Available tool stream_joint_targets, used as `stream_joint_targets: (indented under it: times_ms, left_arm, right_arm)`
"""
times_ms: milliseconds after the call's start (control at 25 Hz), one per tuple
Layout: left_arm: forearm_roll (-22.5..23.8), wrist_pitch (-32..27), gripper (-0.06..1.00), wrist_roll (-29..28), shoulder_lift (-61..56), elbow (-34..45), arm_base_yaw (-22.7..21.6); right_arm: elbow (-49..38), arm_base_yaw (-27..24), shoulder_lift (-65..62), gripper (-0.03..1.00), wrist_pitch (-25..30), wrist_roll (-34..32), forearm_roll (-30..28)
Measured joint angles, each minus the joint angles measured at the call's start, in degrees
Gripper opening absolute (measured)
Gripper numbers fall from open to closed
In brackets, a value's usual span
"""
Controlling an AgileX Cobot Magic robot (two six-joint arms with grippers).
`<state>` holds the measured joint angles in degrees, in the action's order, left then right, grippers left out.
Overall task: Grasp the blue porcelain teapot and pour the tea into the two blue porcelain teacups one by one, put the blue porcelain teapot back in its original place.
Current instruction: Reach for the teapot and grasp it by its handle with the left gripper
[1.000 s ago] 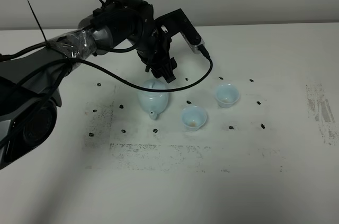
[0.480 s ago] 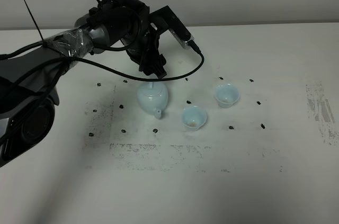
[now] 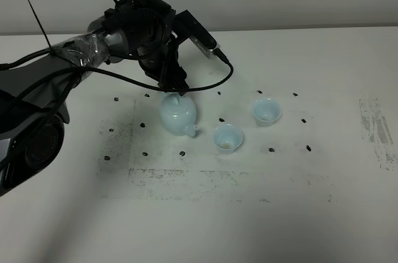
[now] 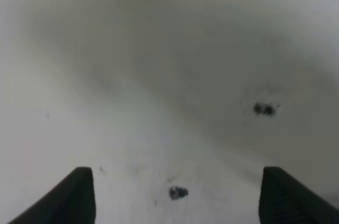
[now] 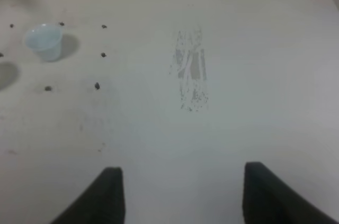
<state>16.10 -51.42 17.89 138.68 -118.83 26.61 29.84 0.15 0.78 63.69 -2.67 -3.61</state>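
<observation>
the left gripper (image 3: 178, 86) has drawn back toward the far left over the last second. it now hangs just above and behind the blue porcelain teapot (image 3: 179, 114), still holding it by its handle. its jaws are part open, stopped on the handle. in the left wrist view the two fingers (image 4: 78, 196) frame only bare white table (image 3: 298, 201) with black marks, the pot out of sight.

the teapot stands upright on the table, left of the two cups. its short spout has swung a little toward the nearer teacup (image 3: 227, 138) compared with a second ago. the farther teacup (image 3: 266, 111) sits just beyond and to the right. both cups are apart from the pot, and the nearer one shows a faint brownish patch inside, which looks like tea.

the pot is still in the gripper's hold, and whether both pours are done cannot be told. whether this is the pot's original spot cannot be told.

the right gripper (image 5: 180, 195) is idle over bare table, its fingers apart and holding nothing, one teacup well off from it.
</observation>
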Motion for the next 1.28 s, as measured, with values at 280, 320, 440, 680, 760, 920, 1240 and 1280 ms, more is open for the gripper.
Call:
stream_joint_targets:
  times_ms: [280, 320, 440, 680, 760, 920, 1240, 1280]
  left_arm:
    - [2.22, -3.63, 0.62, -3.83, 0.0, 0.0, 0.0]
    - [2.24, -4.49, 0.62, -3.96, 0.0, 0.0, 0.0]
    - [2.29, -6.91, 0.62, -4.46, 0.0, 0.0, 0.0]
    - [4.94, -11.06, 0.62, -8.75, 0.0, 0.0, 0.0]
    - [6.5, -12.06, 0.62, -10.41, -0.11, 0.0, 0.0]
    - [8.52, -14.26, 0.62, -11.41, -0.77, 0.0, 0.0]
    - [10.0, -16.85, 0.62, -11.71, -2.78, 0.0, -0.47]
    - [9.94, -16.85, 0.62, -11.93, -3.11, 0.0, -0.47]
  right_arm:
    - [0.0, 0.0, 0.0, 0.47, 0.0, 0.0, 0.0]
    - [0.0, 0.0, 0.0, 0.47, 0.0, 0.0, 0.0]
    - [0.0, 0.0, 0.0, 0.47, 0.0, 0.0, 0.0]
    - [0.0, 0.0, 0.0, 0.47, 0.0, 0.0, 0.0]
    - [0.0, 0.0, 0.0, 0.47, 0.0, 0.0, 0.0]
    - [0.0, 0.0, 0.0, 0.47, 0.0, 0.0, 0.0]
    - [0.0, 0.0, 0.0, 0.47, 0.0, 0.0, 0.0]
    - [0.0, 0.0, 0.0, 0.47, 0.0, 0.0, 0.0]
